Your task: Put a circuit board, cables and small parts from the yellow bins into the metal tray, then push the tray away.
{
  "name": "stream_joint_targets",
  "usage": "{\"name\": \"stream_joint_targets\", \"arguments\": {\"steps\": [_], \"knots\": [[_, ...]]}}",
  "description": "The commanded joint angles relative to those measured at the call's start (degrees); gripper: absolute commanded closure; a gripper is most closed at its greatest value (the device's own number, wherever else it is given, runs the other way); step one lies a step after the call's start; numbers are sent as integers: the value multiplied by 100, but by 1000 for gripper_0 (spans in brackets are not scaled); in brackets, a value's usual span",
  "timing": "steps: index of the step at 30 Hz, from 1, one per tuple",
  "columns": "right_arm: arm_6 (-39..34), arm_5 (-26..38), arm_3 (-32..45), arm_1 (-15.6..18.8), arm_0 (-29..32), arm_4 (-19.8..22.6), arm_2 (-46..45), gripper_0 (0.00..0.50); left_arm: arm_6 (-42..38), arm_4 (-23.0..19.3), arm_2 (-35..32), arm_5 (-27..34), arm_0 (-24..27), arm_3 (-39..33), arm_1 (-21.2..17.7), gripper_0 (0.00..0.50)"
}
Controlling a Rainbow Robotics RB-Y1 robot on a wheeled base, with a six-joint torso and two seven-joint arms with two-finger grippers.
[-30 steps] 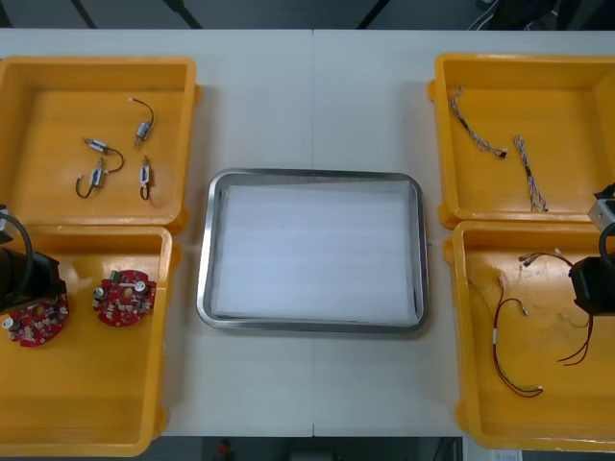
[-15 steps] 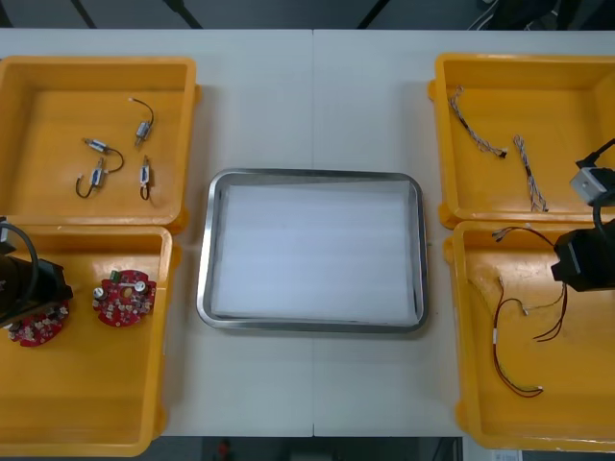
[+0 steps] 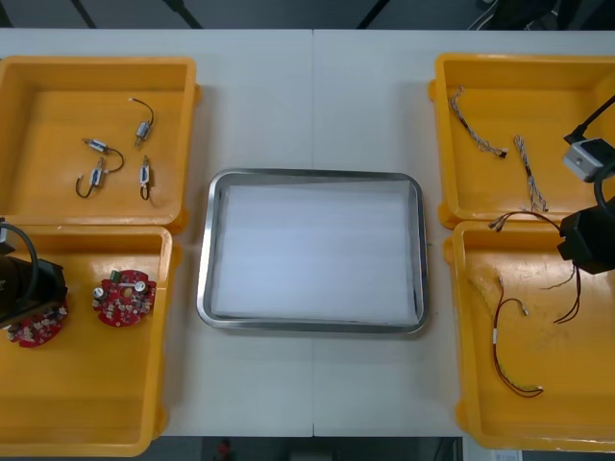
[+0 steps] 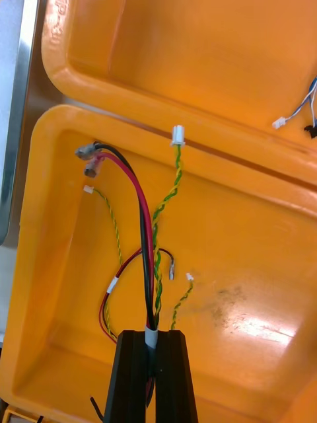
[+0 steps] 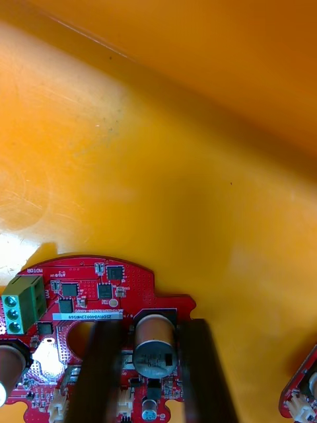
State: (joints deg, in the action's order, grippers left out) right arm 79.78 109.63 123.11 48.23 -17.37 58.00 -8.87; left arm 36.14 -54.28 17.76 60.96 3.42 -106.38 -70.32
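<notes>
So in the last second my right claw (image 3: 586, 245) came up and slid toward the far side of the near right bin (image 3: 461, 384), and the cable bundle (image 4: 148, 251) came with it. Black, red and twisted yellow strands are pinched between the fingers, with the loose ends dangling over the bin's far rim. I'd call that cable picked, so next it goes across to the metal tray (image 3: 206, 279), which sits in the middle of the table with nothing in it yet. My left claw (image 3: 24, 288) has barely budged. It's down in the near left bin (image 3: 163, 384), open around a can-shaped part on a circuit board (image 3: 36, 329), so that pick looks set up but not lifted. Headcount: four yellow bins, one tray, two round red boards including the other board (image 3: 123, 296), four small metal parts (image 3: 96, 146) in the far left bin, and two blue and white cables (image 3: 476, 134) in the far right bin. There's also a red and black cable (image 3: 509, 355) lying on the near right bin's floor, plus thin yellow strands I can't count cleanly.
</notes>
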Motion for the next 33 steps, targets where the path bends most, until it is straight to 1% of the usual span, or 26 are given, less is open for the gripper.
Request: {"name": "stream_joint_targets", "arguments": {"steps": [1,11,17,22,27,29,33], "knots": [[64,37,178,205,-399,62,87,500,-265,-48,35,-49,141,3,45,500],[11,37,169,205,-592,80,254,500,-213,-48,35,-49,150,-15,36,500],[37,37,169,205,-583,71,263,500,-177,-118,26,22,229,-190,-280,500],[46,37,169,205,-592,18,254,500,-125,-215,-247,391,229,-445,-491,500],[46,37,169,205,-592,18,254,500,-28,-514,-668,901,229,-700,-685,500],[46,37,169,205,-592,18,254,500,34,-742,-853,1094,229,-779,-817,500],[46,37,169,205,-592,18,254,500,368,-1120,-1231,1446,229,-832,-931,500]]}}
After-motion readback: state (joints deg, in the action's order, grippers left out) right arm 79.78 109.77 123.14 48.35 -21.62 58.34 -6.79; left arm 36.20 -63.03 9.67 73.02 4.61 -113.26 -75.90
